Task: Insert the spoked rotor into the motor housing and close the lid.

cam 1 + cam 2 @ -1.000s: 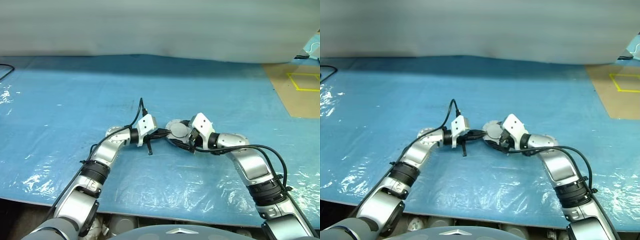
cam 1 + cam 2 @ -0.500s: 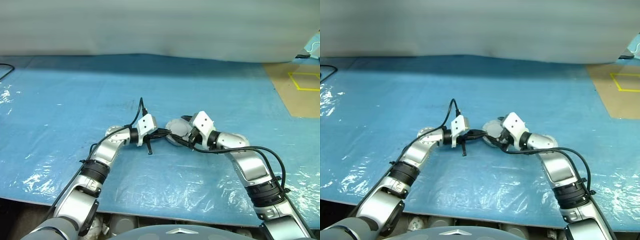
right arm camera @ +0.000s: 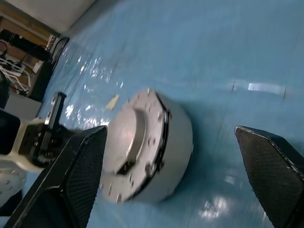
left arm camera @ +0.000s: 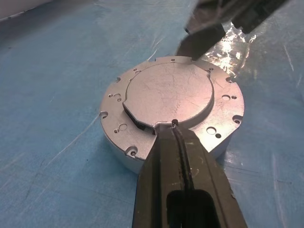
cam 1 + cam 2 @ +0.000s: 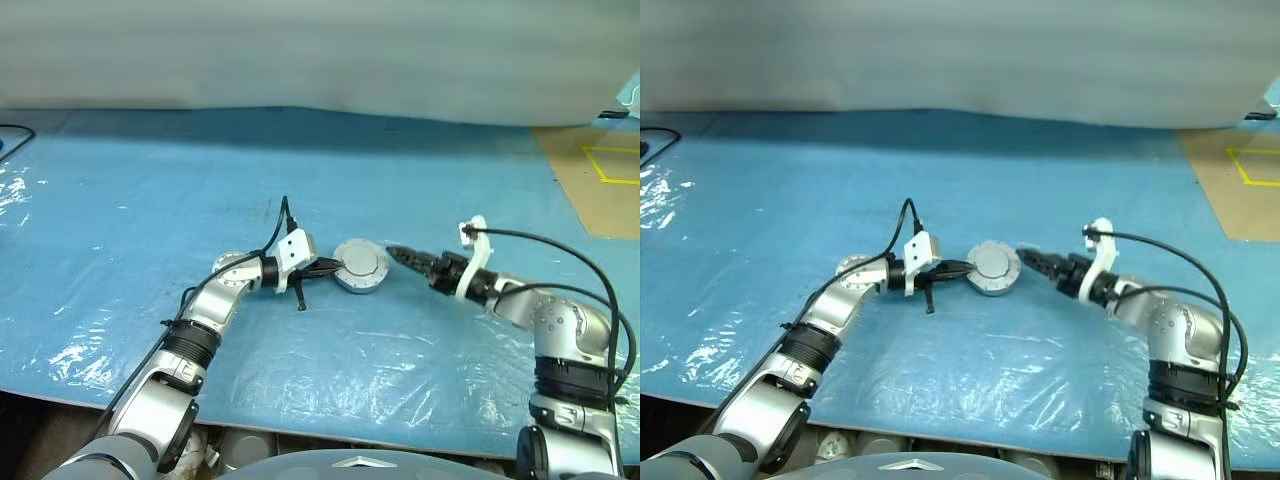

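The motor housing (image 5: 360, 267), a short silver cylinder, sits on the blue sheet between my two arms. Its lid (image 4: 168, 95) lies flat and closed on top. The spoked rotor is hidden. My left gripper (image 4: 175, 124) is shut, and its joined tips rest on the housing's top at the lid's near edge. My right gripper (image 5: 393, 252) is open and empty. It hovers just off the housing's right side, pointing at it, with its two pads (image 3: 80, 171) spread apart.
A blue plastic sheet (image 5: 150, 200) covers the table. A brown board with yellow tape (image 5: 600, 170) lies at the far right. A pale wall runs along the back edge. A black cable (image 5: 10, 135) crosses the far left corner.
My right gripper has pulled away from the housing to the right and rolled over, uncovering the closed lid. The left gripper and the housing have stayed put.
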Available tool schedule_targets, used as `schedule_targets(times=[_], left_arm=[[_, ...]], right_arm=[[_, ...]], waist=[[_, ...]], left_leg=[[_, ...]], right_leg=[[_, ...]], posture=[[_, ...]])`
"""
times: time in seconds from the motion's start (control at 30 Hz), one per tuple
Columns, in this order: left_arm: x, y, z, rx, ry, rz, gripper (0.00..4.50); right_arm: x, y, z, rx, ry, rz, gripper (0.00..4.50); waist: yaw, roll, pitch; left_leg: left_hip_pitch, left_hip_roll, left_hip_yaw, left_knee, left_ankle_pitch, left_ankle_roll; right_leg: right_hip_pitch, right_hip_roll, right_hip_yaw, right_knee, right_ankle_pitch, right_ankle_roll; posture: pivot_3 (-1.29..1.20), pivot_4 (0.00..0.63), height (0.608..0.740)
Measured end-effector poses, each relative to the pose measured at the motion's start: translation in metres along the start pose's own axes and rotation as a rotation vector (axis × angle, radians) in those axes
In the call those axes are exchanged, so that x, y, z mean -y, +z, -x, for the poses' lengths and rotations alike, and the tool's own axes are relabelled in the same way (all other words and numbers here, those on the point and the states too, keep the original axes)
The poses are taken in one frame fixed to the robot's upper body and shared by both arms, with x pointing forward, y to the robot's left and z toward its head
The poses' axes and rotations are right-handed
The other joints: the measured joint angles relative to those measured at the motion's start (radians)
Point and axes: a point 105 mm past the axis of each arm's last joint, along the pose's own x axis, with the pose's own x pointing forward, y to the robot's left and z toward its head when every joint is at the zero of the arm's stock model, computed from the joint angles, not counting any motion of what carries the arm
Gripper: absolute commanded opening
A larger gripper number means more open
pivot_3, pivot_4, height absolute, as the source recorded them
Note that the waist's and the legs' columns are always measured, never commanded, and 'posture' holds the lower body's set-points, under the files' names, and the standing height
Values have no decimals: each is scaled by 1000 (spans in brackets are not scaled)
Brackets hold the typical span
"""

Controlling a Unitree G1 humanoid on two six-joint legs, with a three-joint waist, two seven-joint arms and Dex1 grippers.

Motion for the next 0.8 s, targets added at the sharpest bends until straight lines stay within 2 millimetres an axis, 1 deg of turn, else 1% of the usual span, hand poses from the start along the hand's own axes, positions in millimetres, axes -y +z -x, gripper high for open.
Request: schedule_targets(times=[0.03,0.2,0.43,0.5,0.57,0.6,0.63,0.7,0.77,0.8], left_arm=[[0,0,0,1,1,1,0],[0,-2,-1,-1,4,2,0],[0,-3,-1,1,5,-8,0],[0,-3,-1,2,5,-10,0],[0,-4,-1,1,4,-12,0],[0,-4,-1,1,4,-12,0],[0,-4,0,1,5,-13,0],[-1,-6,3,-13,8,-14,0],[-2,-8,4,-20,12,-12,0],[-2,-8,4,-20,12,-11,0]], right_arm=[[-1,-7,0,-9,11,-19,4477],[-8,-17,-3,-17,44,-51,4477],[-13,-18,-13,-3,63,-56,4477],[-14,-18,-17,6,65,-58,4095],[-12,-17,-21,18,58,-70,3563],[-11,-17,-24,24,53,-74,3224],[-10,-16,-25,30,46,-73,2771],[-13,-9,-26,61,65,-69,2150],[-17,-4,-26,83,82,-58,1811],[-17,-3,-26,90,81,-57,1812]], waist=[[0,1,0],[0,1,1],[0,1,1],[0,1,1],[0,1,1],[0,1,1],[1,2,1],[0,2,1],[0,2,0],[1,2,0]], left_leg=[[0,0,0,0,0,0],[1,0,0,1,0,0],[1,0,0,1,0,0],[1,0,0,1,0,0],[1,0,0,1,0,0],[1,0,0,1,0,0],[1,0,0,1,0,0],[1,0,0,1,0,0],[1,0,0,1,0,0],[1,0,0,1,0,0]], right_leg=[[0,-1,0,0,0,0],[1,-3,0,0,-2,-3],[1,-2,0,0,-2,-3],[1,-3,0,0,-2,-3],[1,-3,0,0,-2,-3],[1,-3,0,0,-2,-3],[0,-3,0,0,-2,-3],[0,-3,0,0,-2,-3],[1,-3,0,0,-2,-3],[1,-3,0,0,-2,-3]], posture=[[0,150,740],[0,150,740],[0,150,740],[0,150,740],[0,150,740],[0,150,740],[0,150,740],[0,150,740],[0,150,740],[0,150,740]])
